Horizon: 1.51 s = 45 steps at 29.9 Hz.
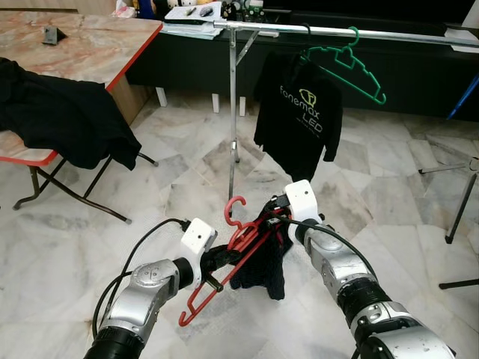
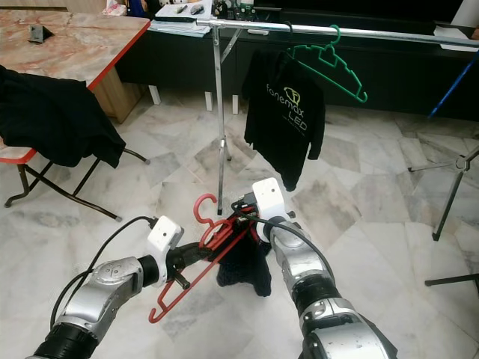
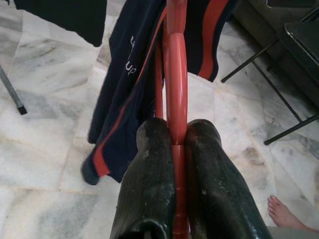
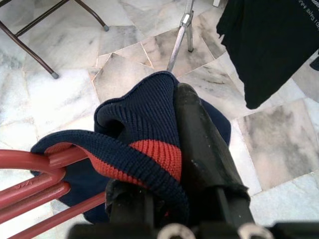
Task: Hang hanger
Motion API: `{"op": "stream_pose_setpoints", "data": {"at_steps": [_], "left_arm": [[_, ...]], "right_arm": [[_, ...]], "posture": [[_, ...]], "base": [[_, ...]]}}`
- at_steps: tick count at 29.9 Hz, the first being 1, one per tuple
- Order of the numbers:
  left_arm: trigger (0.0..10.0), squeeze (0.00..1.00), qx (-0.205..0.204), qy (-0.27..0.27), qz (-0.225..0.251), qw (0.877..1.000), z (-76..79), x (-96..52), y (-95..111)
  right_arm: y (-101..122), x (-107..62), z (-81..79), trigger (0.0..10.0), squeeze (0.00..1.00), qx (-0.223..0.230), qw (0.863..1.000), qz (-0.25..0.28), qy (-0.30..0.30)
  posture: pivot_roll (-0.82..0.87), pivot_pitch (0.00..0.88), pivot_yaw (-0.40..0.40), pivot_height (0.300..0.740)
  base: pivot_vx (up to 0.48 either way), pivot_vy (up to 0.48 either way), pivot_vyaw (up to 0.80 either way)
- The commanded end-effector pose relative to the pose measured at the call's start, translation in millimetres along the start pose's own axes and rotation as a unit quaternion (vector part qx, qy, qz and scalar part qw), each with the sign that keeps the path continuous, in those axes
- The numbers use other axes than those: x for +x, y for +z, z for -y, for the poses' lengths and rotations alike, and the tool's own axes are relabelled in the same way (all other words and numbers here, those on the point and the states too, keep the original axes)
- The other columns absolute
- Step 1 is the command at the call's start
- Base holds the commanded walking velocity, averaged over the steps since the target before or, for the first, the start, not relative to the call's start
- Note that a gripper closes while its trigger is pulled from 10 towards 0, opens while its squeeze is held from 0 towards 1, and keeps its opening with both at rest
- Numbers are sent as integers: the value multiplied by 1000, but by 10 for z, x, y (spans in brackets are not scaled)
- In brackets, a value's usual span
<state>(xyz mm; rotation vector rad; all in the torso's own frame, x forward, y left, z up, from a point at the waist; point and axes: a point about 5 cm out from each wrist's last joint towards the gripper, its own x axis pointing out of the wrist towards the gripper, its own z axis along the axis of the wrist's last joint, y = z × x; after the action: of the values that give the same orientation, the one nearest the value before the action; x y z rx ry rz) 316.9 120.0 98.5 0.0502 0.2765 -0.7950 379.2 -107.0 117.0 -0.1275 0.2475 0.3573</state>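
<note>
Gripping red hanger, navy garment.

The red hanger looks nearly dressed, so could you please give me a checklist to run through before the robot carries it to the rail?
1. Left gripper shut on the red hanger: ok, both fingers clamp its bar.
2. Right gripper shut on the navy garment: ok, ribbed collar pinched.
3. Garment seated on both hanger shoulders: not ok, it bunches at one side and hangs down.
4. Hook free to catch: ok, it points up, uncovered.
5. Space on the rail: ok, bare stretch right of the green hanger.
6. Black T-shirt out of the path: cannot tell.
</note>
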Motion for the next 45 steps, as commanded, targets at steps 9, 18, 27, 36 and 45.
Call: {"op": "stream_pose_setpoints", "data": {"at_steps": [9, 18, 27, 36, 45], "left_arm": [[10000, 0, 6, 25, 11, 1000, -41, 26, 49], [10000, 0, 5, 35, 6, 999, -54, 35, 35], [10000, 0, 5, 44, -16, 999, -84, 22, -24], [10000, 0, 6, 22, -31, 999, -54, -59, -98], [10000, 0, 4, 22, -24, 999, -54, -37, -55]], "right_arm": [[324, -2, -151, 10000, 0, 80, 994, 54, 53], [432, -94, -321, 10000, 0, 122, 988, 56, 80], [282, -176, 144, 10000, 0, 140, 986, 47, -83], [-4, -233, 420, 10000, 0, 116, 982, -9, -146], [116, -155, 67, 10000, 0, 146, 987, 13, -66]], "posture": [[36, 184, -9, 740], [33, 187, -12, 740], [25, 193, -11, 740], [35, 191, -10, 740], [34, 189, -6, 740]], "base": [[0, 0, 0], [0, 0, 0], [0, 0, 0], [0, 0, 0], [0, 0, 0]]}}
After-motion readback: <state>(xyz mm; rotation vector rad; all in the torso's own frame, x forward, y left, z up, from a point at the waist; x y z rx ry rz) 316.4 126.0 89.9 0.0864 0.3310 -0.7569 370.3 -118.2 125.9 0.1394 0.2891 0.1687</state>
